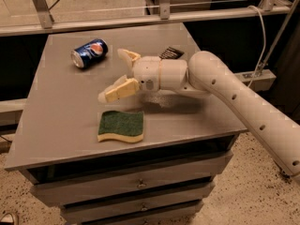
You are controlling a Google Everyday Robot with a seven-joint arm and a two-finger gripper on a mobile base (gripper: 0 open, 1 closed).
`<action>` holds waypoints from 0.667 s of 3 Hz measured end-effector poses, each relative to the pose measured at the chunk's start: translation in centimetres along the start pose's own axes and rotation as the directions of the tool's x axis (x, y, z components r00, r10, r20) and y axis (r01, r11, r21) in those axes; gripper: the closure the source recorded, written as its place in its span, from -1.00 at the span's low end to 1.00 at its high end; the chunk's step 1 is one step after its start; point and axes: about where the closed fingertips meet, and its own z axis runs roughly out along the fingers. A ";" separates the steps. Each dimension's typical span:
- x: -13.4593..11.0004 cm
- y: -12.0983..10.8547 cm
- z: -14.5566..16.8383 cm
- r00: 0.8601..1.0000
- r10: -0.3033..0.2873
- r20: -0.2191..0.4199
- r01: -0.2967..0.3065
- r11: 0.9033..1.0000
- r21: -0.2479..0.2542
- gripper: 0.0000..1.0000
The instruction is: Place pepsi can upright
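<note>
The gripper [112, 75] hovered empty over the table [56, 121], fingers spread wide, near the can [89, 53] but not touching it — the can lay on its side toward the far left corner — so neither grasping nor uprighting was done yet.

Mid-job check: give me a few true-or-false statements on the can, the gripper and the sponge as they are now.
1. The pepsi can stands upright. False: it lies on its side.
2. The gripper, over the middle of the table, is open and holds nothing. True.
3. The green sponge lies under the can. False: it lies apart from the can, near the table's front edge.
4. The can lies to the left of the gripper, not touching it. True.
</note>
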 end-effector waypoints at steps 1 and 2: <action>0.3 -0.5 -0.3 1.000 0.000 -0.019 0.000 1.000 -0.004 -1.00; 0.9 -1.3 -0.7 0.998 0.005 -0.063 -0.006 1.000 -0.010 -1.00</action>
